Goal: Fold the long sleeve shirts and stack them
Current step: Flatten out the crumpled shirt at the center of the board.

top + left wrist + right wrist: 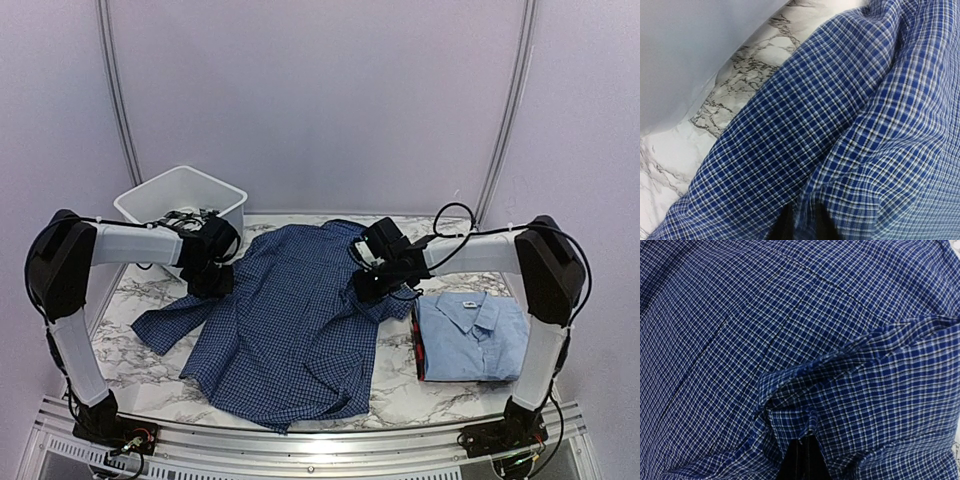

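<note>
At far left, the white bin [150, 200] sits just behind your left claw [212, 280]; its contents are unclear. That claw is at the left shoulder of the dark blue checked shirt [290, 330], and you cannot tell whether it is gripping. The shirt lies spread on the surface [140, 375], long axis near-to-far, between both claws. Your right claw [372, 290] is clenched on the shirt's right side. The folded light blue shirt [470, 335] lies just to the right of that claw.
</note>
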